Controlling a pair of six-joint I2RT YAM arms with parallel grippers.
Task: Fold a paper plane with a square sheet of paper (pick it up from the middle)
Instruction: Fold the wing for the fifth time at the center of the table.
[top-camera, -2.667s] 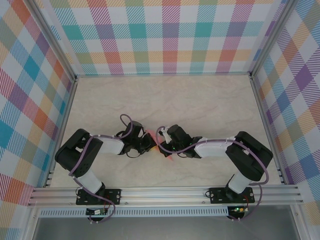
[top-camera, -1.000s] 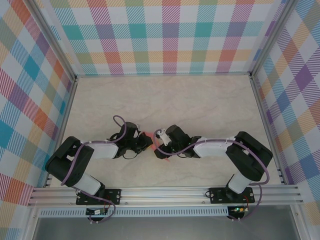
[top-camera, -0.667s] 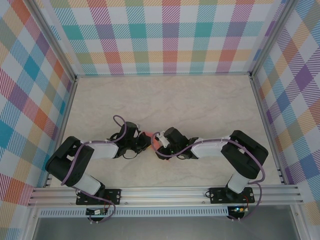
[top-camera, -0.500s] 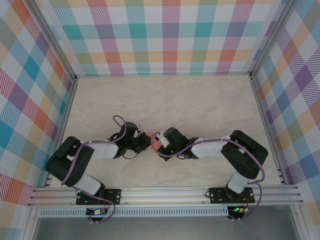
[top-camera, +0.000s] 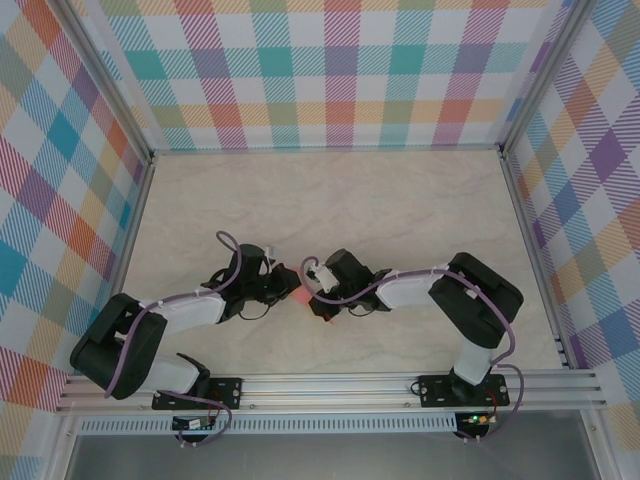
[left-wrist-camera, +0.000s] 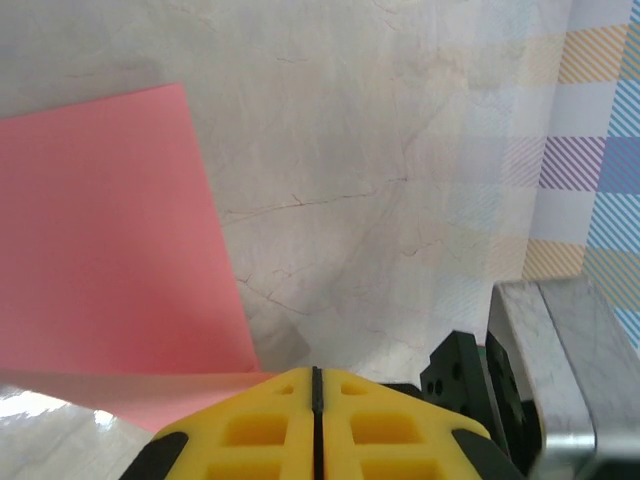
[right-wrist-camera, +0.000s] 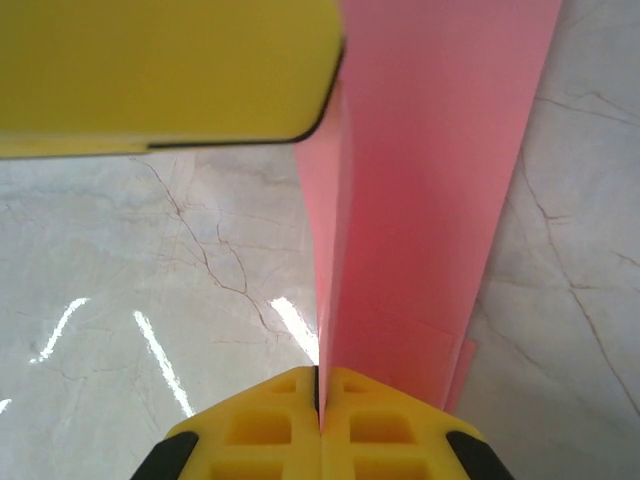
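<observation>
Pale marbled table (top-camera: 400, 210) fenced by checked walls (top-camera: 340, 70); both arms meet near its front middle. The left gripper (left-wrist-camera: 315, 400) has its yellow jaws pressed together on nothing, raised beside one edge of the sheet (right-wrist-camera: 430, 150). The right gripper (right-wrist-camera: 320, 395) is pinched tight on the opposite end, where a fold runs straight into the seam between its fingers.

The step in hand looks like setting the centre crease. To do it well, the right grip should be firm, drawing gently so the fold line is taut and the layers' edges match, then pressing down without twisting.

Plain salmon pink and thin, the sheet is doubled lengthwise, one flap standing off the table, a small corner of another layer peeking out beside the right fingers.
</observation>
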